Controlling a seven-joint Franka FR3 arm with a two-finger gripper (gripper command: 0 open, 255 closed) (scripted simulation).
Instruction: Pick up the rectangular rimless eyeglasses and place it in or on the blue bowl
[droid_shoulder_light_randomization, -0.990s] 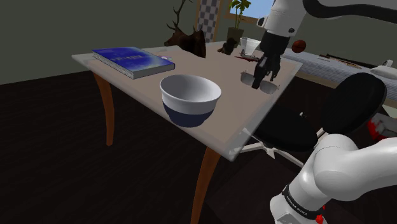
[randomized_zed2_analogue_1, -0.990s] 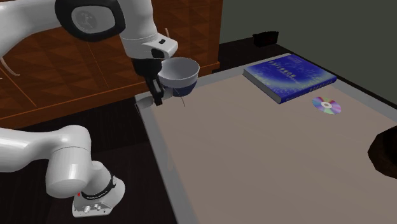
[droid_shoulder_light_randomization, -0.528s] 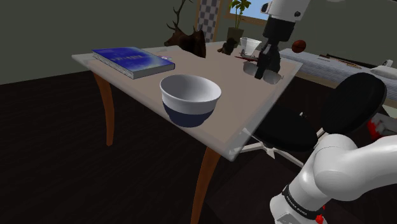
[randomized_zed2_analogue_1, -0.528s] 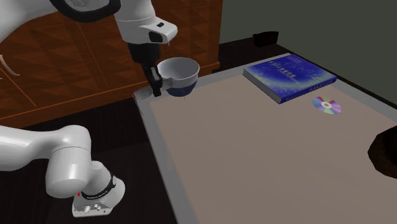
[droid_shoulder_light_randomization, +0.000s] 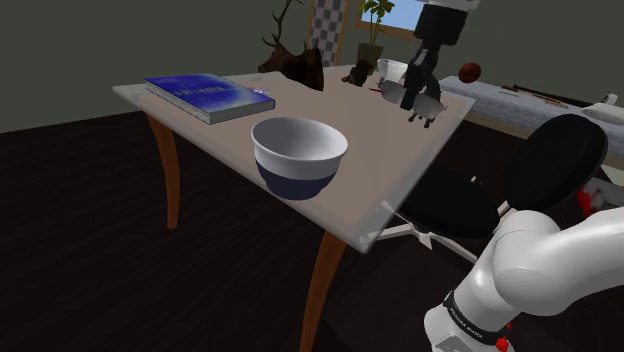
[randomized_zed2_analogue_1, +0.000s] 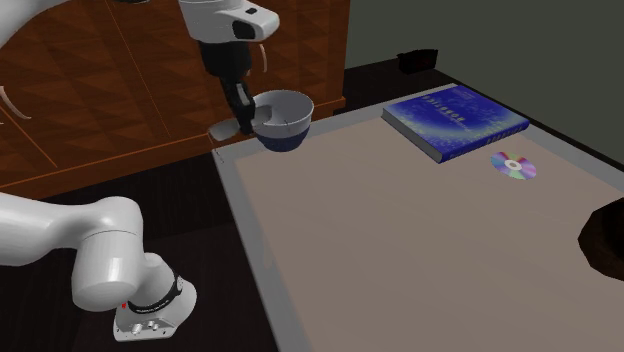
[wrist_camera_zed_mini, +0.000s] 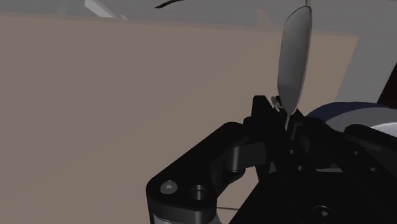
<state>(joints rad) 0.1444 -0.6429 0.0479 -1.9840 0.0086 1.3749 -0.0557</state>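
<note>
The arm (droid_shoulder_light_randomization: 442, 22) has climbed since the earlier frames and taken the eyeglasses (droid_shoulder_light_randomization: 428, 104) up with it. They no longer lie on the worktop (droid_shoulder_light_randomization: 345, 115) but hang in the air over its end nearest the stand, clasped by the narrowed fingers (randomized_zed2_analogue_1: 243, 108). In the shoulder view that puts them well apart from the bowl (droid_shoulder_light_randomization: 298, 157), white inside and dark blue outside, which stands close to the worktop's front edge with the blue book (droid_shoulder_light_randomization: 208, 96) beyond it. The likeliest trouble lies in the carry across. The hold seems to be on a thin part of a rimless frame, so a quick swing or a turn of the wrist could let the eyeglasses pivot or slide out. A lens hanging below the fingers could also catch the rim of the bowl (randomized_zed2_analogue_1: 282, 120) on a low approach, and a knock there might push the bowl over the edge. The exact contact point is hidden behind the black fingers (wrist_camera_zed_mini: 267, 130). The wrist view gives one lens (wrist_camera_zed_mini: 294, 57) nearly edge-on, with the other lens and the temples hard to make out. In the second exterior view the eyeglasses appear just beside the bowl, so their true separation cannot be read there.
</note>
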